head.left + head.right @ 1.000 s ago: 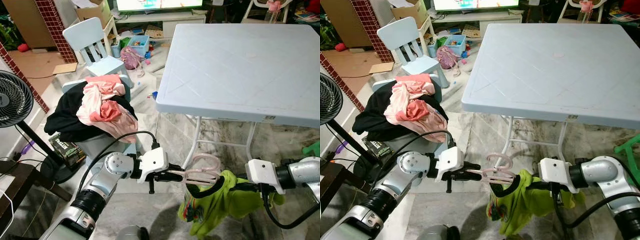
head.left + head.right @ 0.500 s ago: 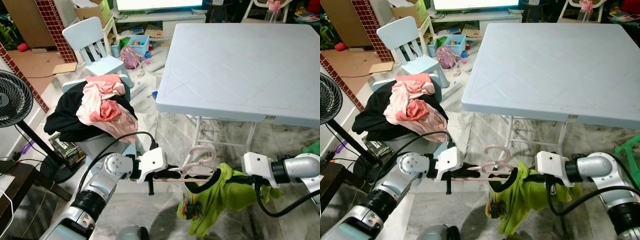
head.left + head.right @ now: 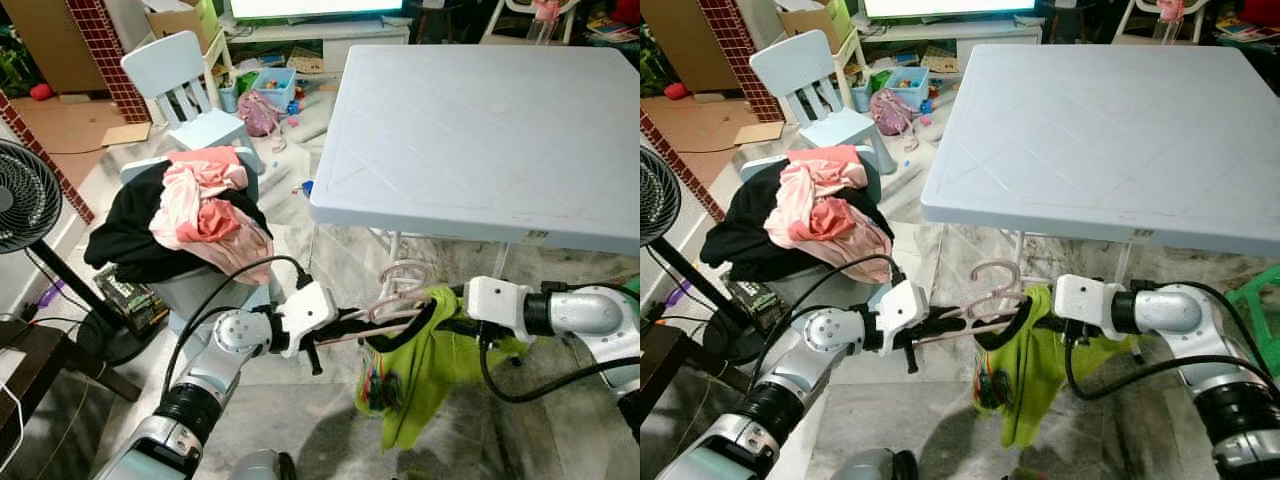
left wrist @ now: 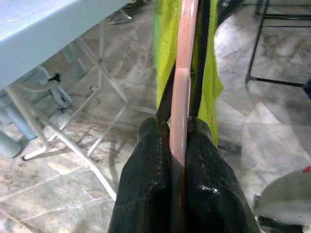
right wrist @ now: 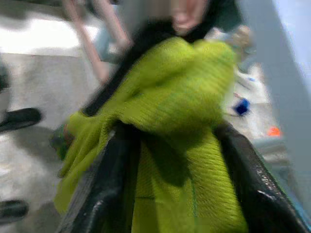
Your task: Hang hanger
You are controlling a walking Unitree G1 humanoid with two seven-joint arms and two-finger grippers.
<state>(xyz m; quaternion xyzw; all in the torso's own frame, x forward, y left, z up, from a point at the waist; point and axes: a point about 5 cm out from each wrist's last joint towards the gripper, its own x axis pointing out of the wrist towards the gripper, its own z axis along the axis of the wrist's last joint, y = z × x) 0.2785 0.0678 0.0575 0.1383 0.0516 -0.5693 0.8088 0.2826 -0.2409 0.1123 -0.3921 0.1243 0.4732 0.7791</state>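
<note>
Pink plastic hanger [image 3: 385, 305] low in the centre of the frame, just below the near edge of the pale blue table [image 3: 480, 120], hook curling up toward the table frame. Pinched at one end by the left gripper [image 3: 335, 330]; in the left wrist view, black fingers [image 4: 146, 179] pressed tight against either side of the pink bar, no gap to spare. Lime-green garment [image 3: 415, 370] with a dark neckline draped over the hanger and hanging down toward the marble floor [image 3: 300, 420]. Right gripper [image 3: 462, 322] reaching in from the right of the frame, buried in the green cloth; in the right wrist view, fingers [image 5: 104, 179] spread moderately wide with bunched green fabric between them, though blurred. Heap of black and pink laundry [image 3: 190, 215] at left centre, child's chair [image 3: 185, 95] upper left, black fan [image 3: 25, 195] at the left edge.
</note>
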